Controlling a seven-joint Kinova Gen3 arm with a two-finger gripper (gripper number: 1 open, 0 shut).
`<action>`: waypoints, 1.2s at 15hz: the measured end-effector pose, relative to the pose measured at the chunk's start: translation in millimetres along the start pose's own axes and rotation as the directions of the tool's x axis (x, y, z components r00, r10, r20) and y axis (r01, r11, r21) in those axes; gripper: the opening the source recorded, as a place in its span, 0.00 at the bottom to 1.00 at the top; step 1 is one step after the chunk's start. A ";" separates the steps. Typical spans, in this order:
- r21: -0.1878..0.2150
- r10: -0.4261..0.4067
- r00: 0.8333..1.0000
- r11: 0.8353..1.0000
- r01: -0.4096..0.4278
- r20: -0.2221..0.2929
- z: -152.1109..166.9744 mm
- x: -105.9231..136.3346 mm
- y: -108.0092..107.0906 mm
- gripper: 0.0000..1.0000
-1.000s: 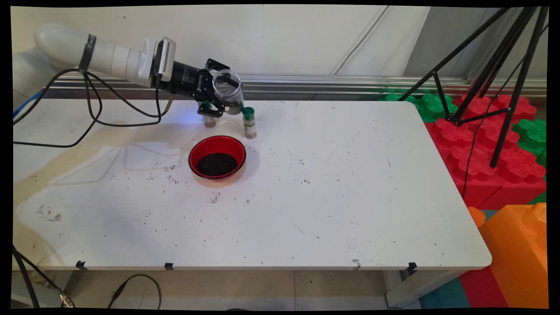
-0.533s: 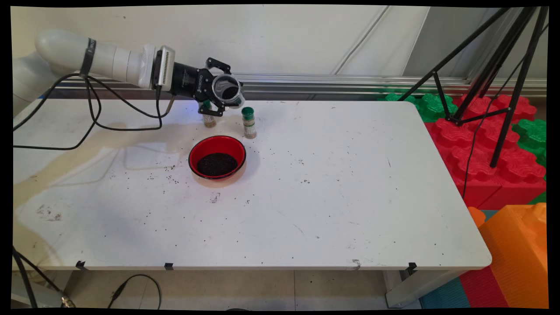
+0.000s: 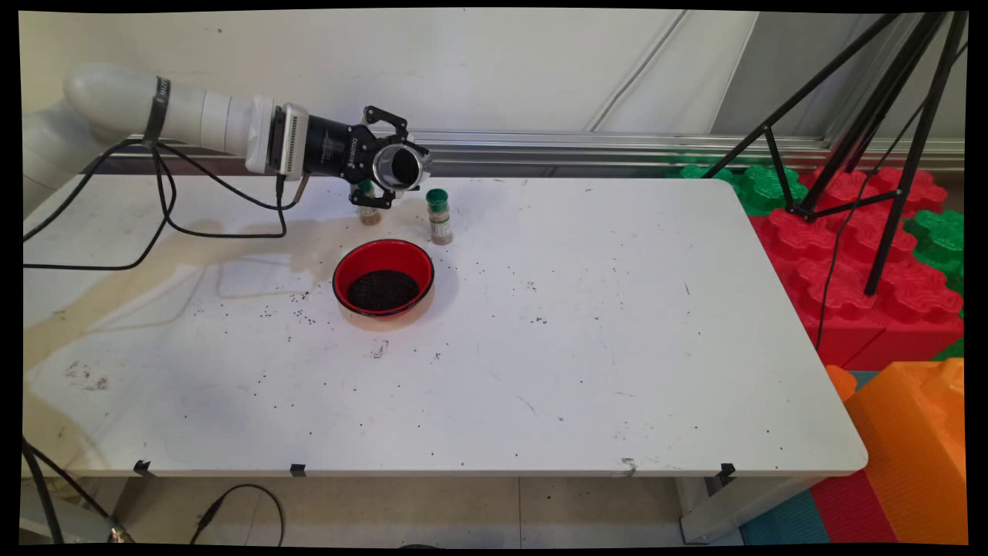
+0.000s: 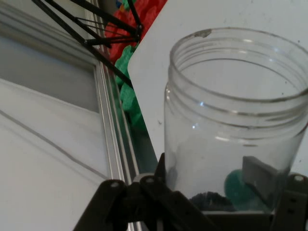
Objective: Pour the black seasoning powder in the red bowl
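1. We see the white table [image 3: 540, 347], flat, scuffed and speckled with dark grains; tipping the jar further risks more spilling.
2. The round red bowl [image 3: 383, 286] of dark grains sits below the jar.
3. The gripper [image 3: 390, 166] clamps a clear ribbed plastic jar [image 4: 231, 120], held sideways above the table.
4. Two small green-capped bottles [image 3: 439, 217] stand just beside the jar; we could topple them.

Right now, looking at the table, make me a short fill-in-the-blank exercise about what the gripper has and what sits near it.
1. The gripper is shut on a clear glass ____.
2. The bowl holding dark grains is coloured ____.
3. The spice bottle standing behind the bowl has a ____ cap.
4. In the main view the jar is tipped so that its ____ faces the camera.

Missing words: jar; red; green; mouth
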 end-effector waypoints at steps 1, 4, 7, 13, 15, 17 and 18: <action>0.001 0.024 1.000 1.000 -0.024 0.003 0.4 -0.2 0.9 0.00; 0.002 0.078 0.997 0.997 -0.078 0.011 1.3 -0.9 2.9 0.00; 0.000 0.141 0.990 0.990 -0.141 0.018 2.1 -1.8 5.6 0.00; -0.006 0.256 0.966 0.967 -0.255 0.026 4.2 -3.4 10.4 0.00; -0.008 0.300 0.954 0.954 -0.300 0.028 5.3 -3.7 12.1 0.00; -0.010 0.344 0.938 0.939 -0.344 0.028 6.4 -3.6 13.4 0.00; -0.011 0.368 0.929 0.930 -0.368 0.028 6.9 -3.5 14.0 0.00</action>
